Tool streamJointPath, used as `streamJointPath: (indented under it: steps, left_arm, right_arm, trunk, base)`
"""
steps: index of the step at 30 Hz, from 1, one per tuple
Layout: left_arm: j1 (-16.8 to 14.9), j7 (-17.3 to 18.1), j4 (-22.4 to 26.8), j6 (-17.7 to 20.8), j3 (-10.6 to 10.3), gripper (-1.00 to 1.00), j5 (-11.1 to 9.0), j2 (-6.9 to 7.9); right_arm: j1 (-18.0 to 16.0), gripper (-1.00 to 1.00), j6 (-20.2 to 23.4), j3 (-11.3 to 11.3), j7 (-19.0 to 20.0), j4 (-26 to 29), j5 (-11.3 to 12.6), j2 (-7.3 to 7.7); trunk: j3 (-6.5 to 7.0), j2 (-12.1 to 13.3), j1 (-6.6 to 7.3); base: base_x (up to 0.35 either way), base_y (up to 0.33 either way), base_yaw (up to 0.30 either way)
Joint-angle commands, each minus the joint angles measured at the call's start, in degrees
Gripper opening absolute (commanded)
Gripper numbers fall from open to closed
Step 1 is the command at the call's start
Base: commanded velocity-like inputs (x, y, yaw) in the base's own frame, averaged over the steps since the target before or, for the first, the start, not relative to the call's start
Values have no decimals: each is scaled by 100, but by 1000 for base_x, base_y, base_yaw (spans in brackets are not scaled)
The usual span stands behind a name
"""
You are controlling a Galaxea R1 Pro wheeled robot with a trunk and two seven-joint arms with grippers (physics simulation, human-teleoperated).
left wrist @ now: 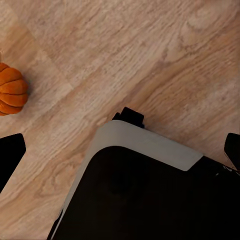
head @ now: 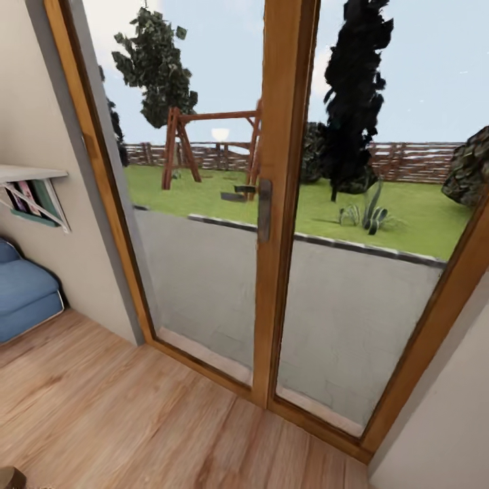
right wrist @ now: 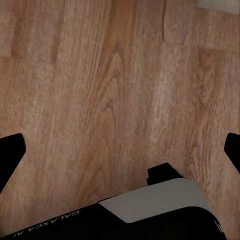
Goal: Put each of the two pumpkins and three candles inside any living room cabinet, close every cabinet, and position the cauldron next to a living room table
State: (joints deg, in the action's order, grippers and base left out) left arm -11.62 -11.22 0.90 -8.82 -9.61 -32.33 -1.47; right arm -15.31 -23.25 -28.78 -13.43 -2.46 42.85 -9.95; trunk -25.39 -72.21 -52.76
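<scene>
One orange ribbed pumpkin [left wrist: 11,89] lies on the wooden floor [left wrist: 125,50], seen in the left wrist view beside the robot's black, grey-rimmed base [left wrist: 145,190]. My left gripper [left wrist: 121,152] hangs above the floor and base with its dark fingertips [left wrist: 10,156] spread far apart and nothing between them; the pumpkin lies off to the side of one fingertip. My right gripper [right wrist: 120,152] is likewise open over bare floor boards [right wrist: 115,75], above the base's edge [right wrist: 160,200]. Cabinet, cauldron and table are out of view.
Straight ahead in the head view stands a wooden-framed glass double door [head: 278,204] with a metal handle [head: 264,209], garden beyond. A blue cushioned seat [head: 24,292] and a wall shelf [head: 30,180] are at the left. A white wall [head: 448,435] closes the right corner.
</scene>
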Motion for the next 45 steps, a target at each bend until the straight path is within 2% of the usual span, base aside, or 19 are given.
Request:
streamJointPath:
  steps: [1, 7, 13, 25, 32, 45]
  left_arm:
    - [12, -20, -2, -14, -52, 100, -40, -2]
    - [40, -20, -2, -22, -56, 100, -31, -3]
    - [53, -20, -2, -190, -56, 100, -35, -4]
    - [54, -20, -2, -216, -58, 100, -38, -17]
    - [54, -20, -2, -208, -58, 100, -45, -45]
    - [54, -20, -2, -214, -58, 100, -44, -47]
  right_arm:
    - [-7, 100, -22, -40, -10, -18, 22, -5]
    - [-7, 100, -22, -40, -10, -18, 22, -5]
    - [-7, 100, -22, -40, -10, -18, 22, -5]
    - [-7, 100, -22, -40, -10, -18, 22, -5]
    - [-7, 100, -22, -40, -10, -18, 22, -5]
    - [-7, 100, -22, -40, -10, -18, 22, -5]
  trunk:
    - [-6, -3, -3]
    - [-6, -3, -3]
    - [-6, -3, -3]
    - [-27, -3, -3]
    - [-41, -3, -3]
    - [-67, -3, -3]
  base:
    - [289, -4, 282]
    - [221, -1, 282]
    - [24, 0, 282]
    - [27, -16, 282]
    - [223, -144, 282]
    - [256, -12, 282]
